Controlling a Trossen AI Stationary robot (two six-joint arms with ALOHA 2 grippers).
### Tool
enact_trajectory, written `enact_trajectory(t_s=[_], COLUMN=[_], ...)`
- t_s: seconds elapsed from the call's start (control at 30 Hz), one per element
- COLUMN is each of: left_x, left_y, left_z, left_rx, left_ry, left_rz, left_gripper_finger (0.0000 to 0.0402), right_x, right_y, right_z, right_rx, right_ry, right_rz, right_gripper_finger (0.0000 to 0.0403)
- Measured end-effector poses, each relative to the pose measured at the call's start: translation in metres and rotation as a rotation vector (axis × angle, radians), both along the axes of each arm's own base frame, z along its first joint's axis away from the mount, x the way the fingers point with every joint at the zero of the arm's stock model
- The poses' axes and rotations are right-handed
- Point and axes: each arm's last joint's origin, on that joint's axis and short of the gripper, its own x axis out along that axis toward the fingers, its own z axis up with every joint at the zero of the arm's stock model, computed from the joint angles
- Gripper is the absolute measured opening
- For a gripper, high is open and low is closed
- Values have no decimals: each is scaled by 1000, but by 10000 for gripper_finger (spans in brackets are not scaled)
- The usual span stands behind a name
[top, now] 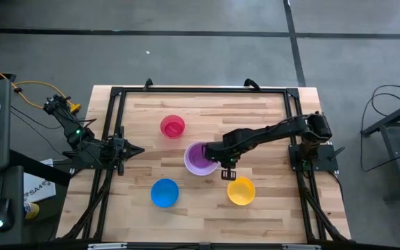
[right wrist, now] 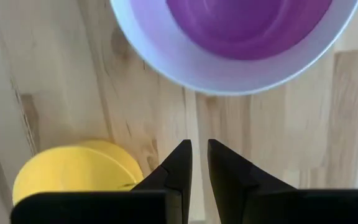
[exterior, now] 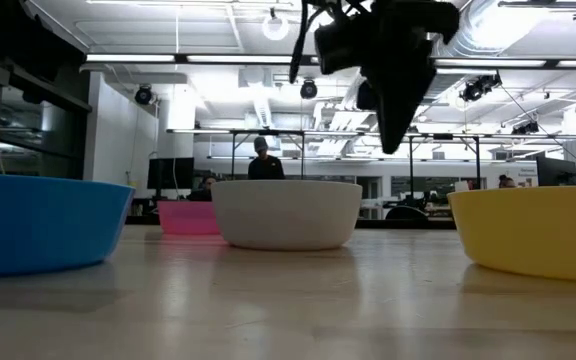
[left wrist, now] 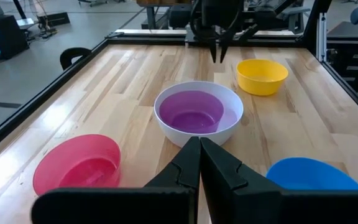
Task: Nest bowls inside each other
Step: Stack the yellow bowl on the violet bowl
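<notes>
Our right tool (top: 228, 173) hangs above the tabletop (top: 269, 125), fingers nearly together and holding nothing, between the white bowl (top: 190, 165) that already cups the purple bowl (top: 200, 155) and the yellow bowl (top: 241, 191) just beside it, likely next; pink-red bowl (top: 173, 126) and blue bowl (top: 164, 193) wait farther off, while our left tool (left wrist: 199, 163) rests closed at the edge

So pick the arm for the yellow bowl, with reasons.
Right. Its gripper hangs just beside the yellow bowl, jaws nearly shut and holding nothing. The left gripper waits at the table's left edge, with the purple-in-white stack between it and that bowl.
</notes>
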Motion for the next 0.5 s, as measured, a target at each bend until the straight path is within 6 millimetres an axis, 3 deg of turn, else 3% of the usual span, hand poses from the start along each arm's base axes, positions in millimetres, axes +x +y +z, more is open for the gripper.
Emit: enact_trajectory(t_s=[0.27,0.5], left_x=[0,0], left_y=[0,0], left_z=[0,-1], left_rx=[2,13], left_ry=[1,12], left_rz=[-1,-1], left_gripper_finger=[12,12], right_x=[-11,-23], right_y=[2,12], right_z=[-1,13], right_rx=[-52,-122], right_ry=[99,75], right_rz=[-59,-115], right_gripper_finger=[50,112])
